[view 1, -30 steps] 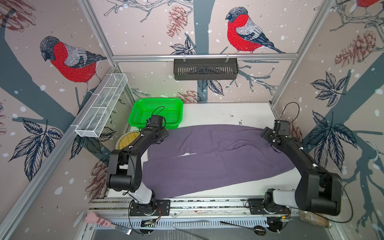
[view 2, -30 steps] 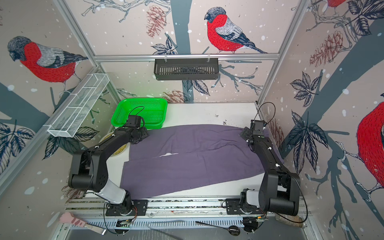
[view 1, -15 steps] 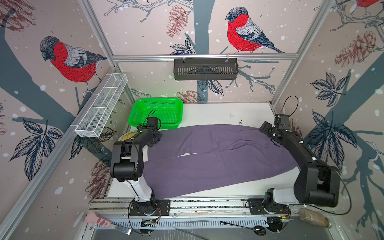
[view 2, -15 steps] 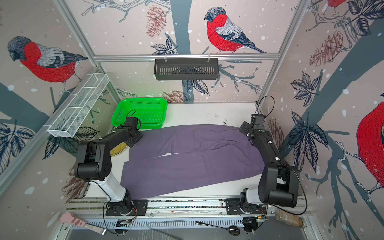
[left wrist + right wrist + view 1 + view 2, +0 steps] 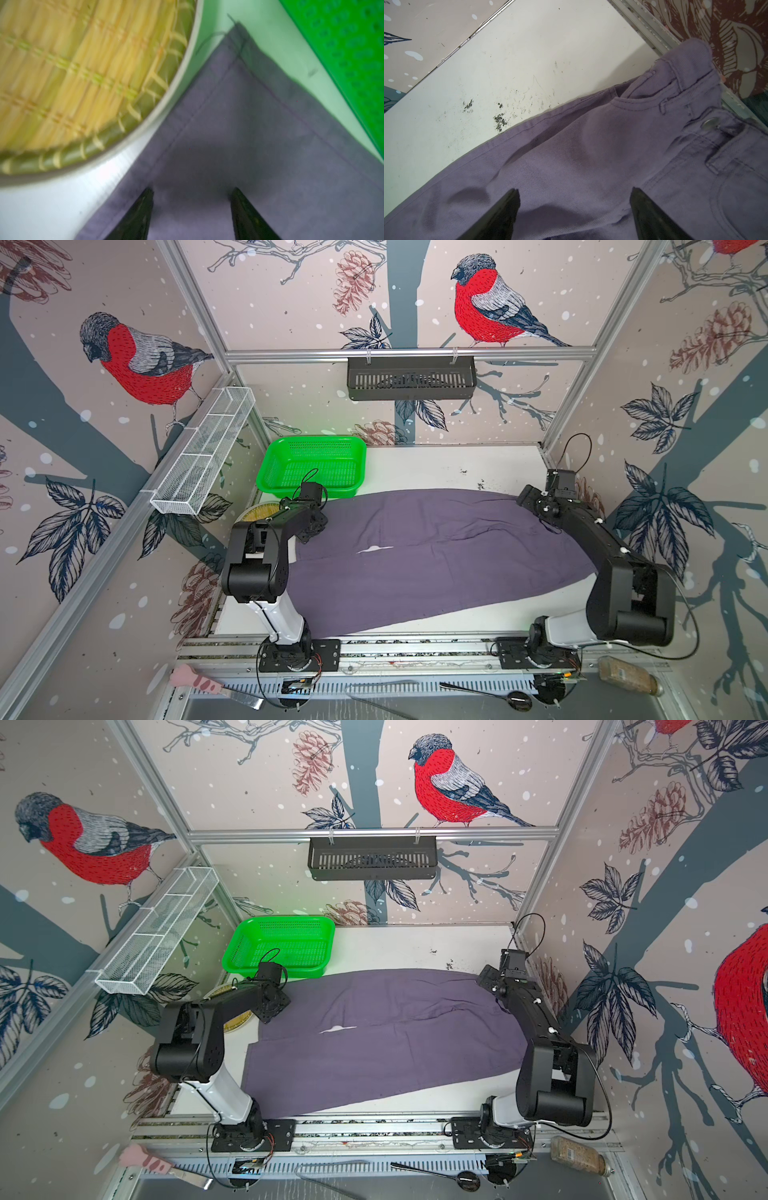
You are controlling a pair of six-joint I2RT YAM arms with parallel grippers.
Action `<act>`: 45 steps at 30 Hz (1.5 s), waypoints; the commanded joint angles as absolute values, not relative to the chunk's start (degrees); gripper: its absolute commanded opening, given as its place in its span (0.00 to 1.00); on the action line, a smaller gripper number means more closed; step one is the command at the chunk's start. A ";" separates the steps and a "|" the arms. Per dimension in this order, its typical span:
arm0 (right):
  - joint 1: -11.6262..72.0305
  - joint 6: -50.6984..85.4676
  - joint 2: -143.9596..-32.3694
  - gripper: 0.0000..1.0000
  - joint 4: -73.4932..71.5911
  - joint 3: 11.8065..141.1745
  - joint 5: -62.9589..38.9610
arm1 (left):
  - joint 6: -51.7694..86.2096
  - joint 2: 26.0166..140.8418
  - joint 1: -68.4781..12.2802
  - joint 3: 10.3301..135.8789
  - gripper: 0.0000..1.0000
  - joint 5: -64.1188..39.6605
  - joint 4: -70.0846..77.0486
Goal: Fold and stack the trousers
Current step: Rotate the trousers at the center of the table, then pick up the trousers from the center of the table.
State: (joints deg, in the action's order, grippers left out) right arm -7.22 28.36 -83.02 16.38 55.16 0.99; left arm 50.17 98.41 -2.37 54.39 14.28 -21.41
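The purple-grey trousers (image 5: 436, 560) (image 5: 386, 1048) lie spread flat across the white table, legs to the left and waistband to the right. My left gripper (image 5: 312, 526) (image 5: 192, 190) is partly open, down at the far leg's hem corner (image 5: 239, 41), with a fingertip on either side of the cloth. My right gripper (image 5: 528, 501) (image 5: 574, 192) hangs open over the hip area near the waistband. A small metal button (image 5: 709, 123) shows on the waistband, whose far end rides up against the side rail.
A green basket (image 5: 316, 441) stands at the far left, just behind the hem. A round woven bamboo tray (image 5: 83, 72) (image 5: 259, 511) lies beside the hem at the table's left edge. A white wire shelf (image 5: 203, 452) and a black rack (image 5: 411, 377) hang on the walls.
My left gripper came down to the far leg's hem corner and its elbow drew back. My right gripper barely moved. The white gap between the legs stayed about the same.
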 commanded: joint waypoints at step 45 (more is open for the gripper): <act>-8.43 27.69 -83.22 0.87 14.33 57.74 -4.24 | 50.93 109.25 1.31 70.83 0.64 17.55 -28.35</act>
State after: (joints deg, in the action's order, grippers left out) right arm -8.29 28.34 -83.07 15.73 57.32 -3.64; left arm 53.34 108.09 0.73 69.82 16.71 -28.03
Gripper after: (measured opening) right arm 0.867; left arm 0.637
